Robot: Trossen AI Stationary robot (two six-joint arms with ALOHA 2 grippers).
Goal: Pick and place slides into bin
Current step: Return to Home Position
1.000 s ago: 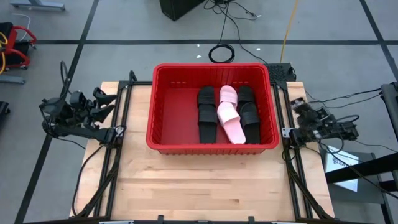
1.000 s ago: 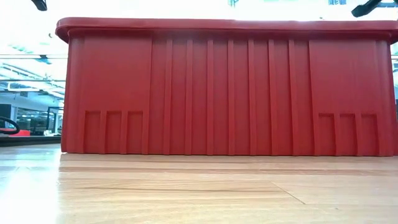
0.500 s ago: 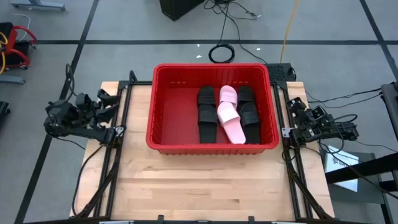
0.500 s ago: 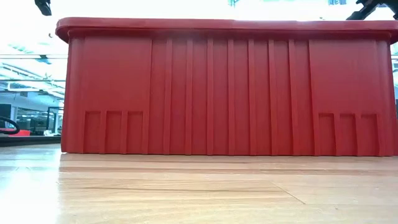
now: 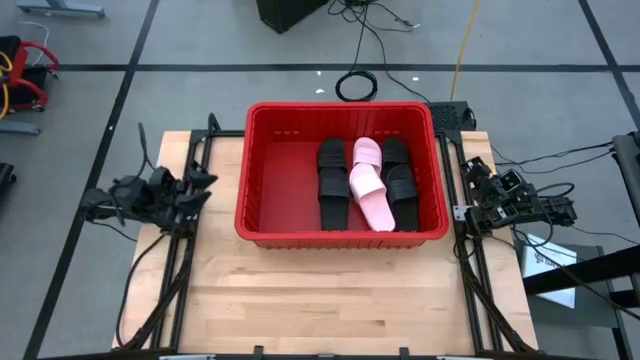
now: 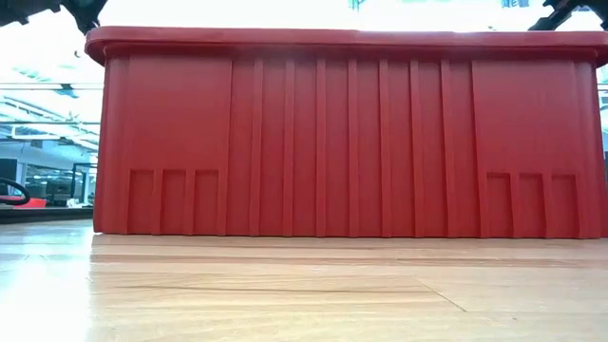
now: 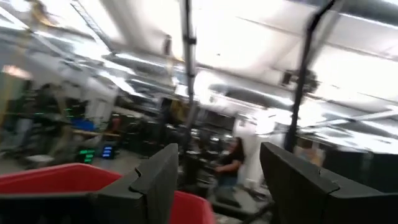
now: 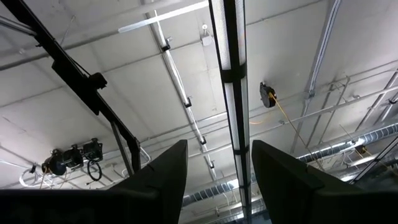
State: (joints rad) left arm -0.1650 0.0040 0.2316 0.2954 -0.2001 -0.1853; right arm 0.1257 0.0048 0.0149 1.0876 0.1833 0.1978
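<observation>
The red bin [image 5: 340, 236] stands on the far half of the wooden table; in the low view its near wall [image 6: 351, 133] fills the picture. Inside it lie black slides [image 5: 333, 185] [image 5: 400, 180] and two pale pink slides [image 5: 371, 190], side by side on the bin's right half. My left gripper [image 5: 200, 186] is open and empty, left of the bin at the table's left edge; its wrist view [image 7: 217, 180] shows the bin's rim [image 7: 56, 177] below the fingers. My right gripper [image 5: 474, 180] is open and empty, right of the bin, pointing up at the ceiling [image 8: 217, 174].
Black frame rails [image 5: 180, 260] run along both sides of the table. The near half of the wooden table top [image 5: 320, 295] lies in front of the bin. A person [image 7: 231, 163] shows in the room beyond the table in the left wrist view.
My left gripper has swung from beyond the table's left edge toward the bin and toward the near edge, and stays open. The slides and the bin have kept still.
</observation>
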